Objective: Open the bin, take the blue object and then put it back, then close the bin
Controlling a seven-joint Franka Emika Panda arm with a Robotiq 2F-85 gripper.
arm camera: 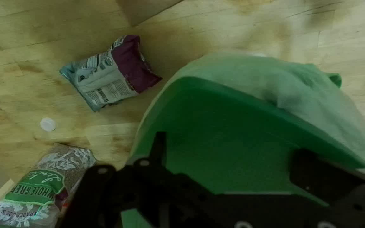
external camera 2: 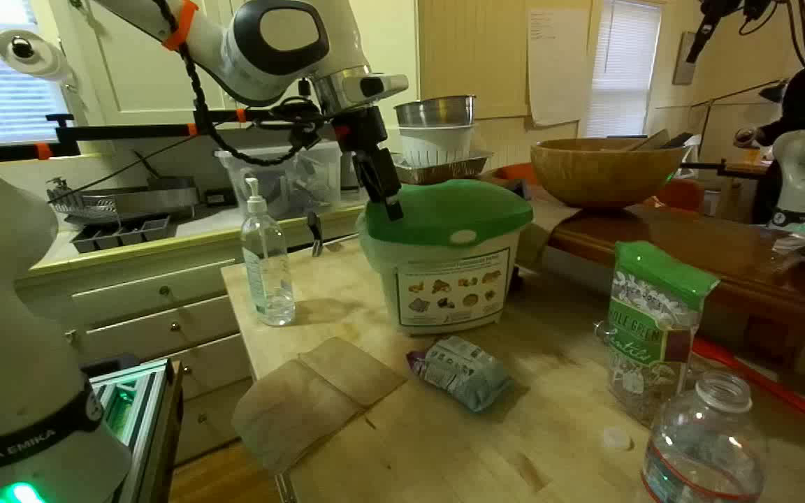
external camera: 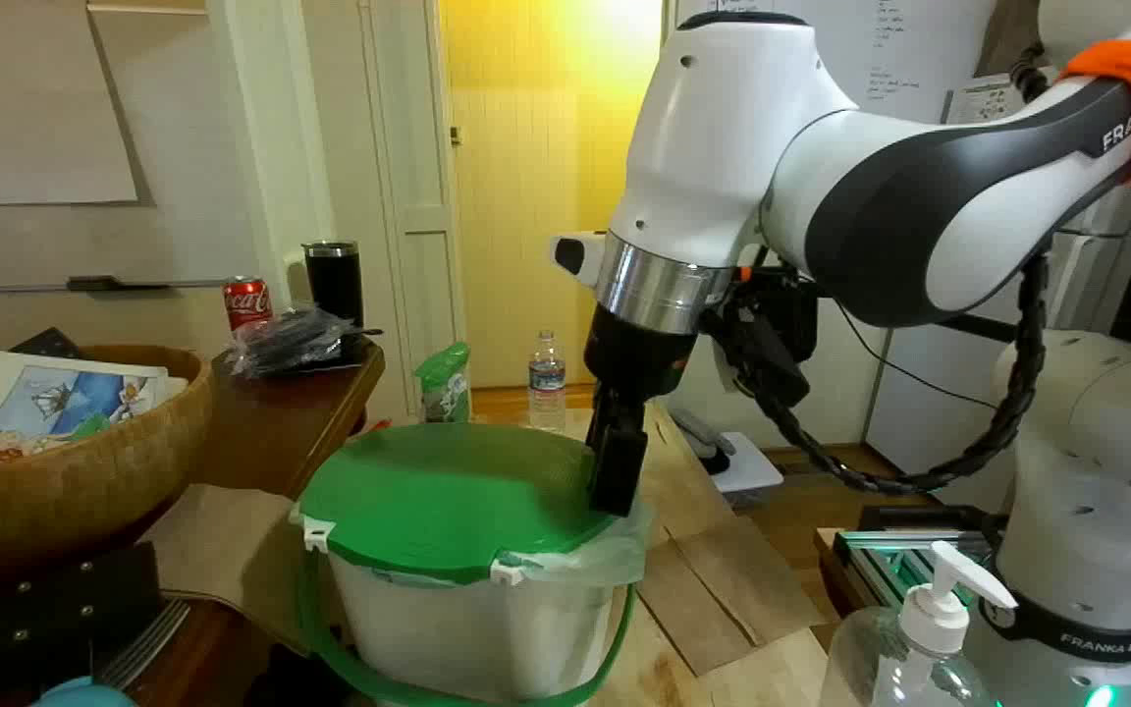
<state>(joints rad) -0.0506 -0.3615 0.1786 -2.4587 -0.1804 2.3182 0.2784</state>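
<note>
Presumably opening the bin (external camera: 472,624), the empty, spread gripper (external camera: 615,501), three o'clock on the lid (external camera: 453,496), must catch its edge.

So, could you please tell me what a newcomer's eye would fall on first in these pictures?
Most likely the bright green lid, on top of the whitish bin on the wooden table. Next would come the white arm above it, whose black gripper hangs open near the lid's edge. In an exterior view, the yellow panelling in the background would probably catch the eye too.
</note>
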